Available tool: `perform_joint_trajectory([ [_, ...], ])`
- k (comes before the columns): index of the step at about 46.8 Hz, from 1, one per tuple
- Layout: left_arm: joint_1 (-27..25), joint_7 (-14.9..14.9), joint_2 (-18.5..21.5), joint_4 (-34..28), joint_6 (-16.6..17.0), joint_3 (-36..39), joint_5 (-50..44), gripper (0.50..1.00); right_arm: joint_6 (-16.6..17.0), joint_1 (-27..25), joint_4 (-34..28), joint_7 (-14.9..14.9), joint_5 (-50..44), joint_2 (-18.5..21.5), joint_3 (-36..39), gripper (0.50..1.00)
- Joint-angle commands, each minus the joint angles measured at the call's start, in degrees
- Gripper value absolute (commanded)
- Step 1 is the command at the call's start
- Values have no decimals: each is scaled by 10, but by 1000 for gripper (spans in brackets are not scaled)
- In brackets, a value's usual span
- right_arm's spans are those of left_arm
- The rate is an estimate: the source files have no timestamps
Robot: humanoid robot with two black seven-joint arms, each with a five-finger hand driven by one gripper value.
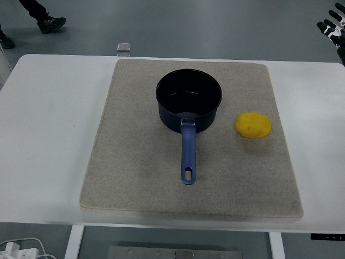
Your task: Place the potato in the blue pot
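Potato not in the pot yet, sitting on the mat just right of the blue pot.

Right robot hand barely pokes in at the top right corner, holding nothing, and it's spread open. My worry: that potato's rounded, so a sloppy grab could roll it off the mat's edge onto the bench.

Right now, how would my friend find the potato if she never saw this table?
Look at the beige mat covering the white table. A dark blue pot sits near its middle, handle pointing toward the near edge. The potato lies just right of the pot, not touching: the only yellow, lumpy thing there.
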Motion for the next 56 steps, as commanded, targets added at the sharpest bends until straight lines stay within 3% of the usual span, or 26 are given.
perform_joint_trajectory([
  [1,0,0,0,0,0,0,-1,1000,4,0,0,0,-1,-3,0,924],
  [14,4,-1,0,30,5,1,-4,1000,4,1,0,0,-1,-1,0,924],
  [46,8,-1,0,30,5,3,-3,1000,6,-6,-1,6,-4,10,-7,924],
  [56,8,-1,0,30,5,3,-3,1000,15,-19,0,15,-60,10,-8,921],
])
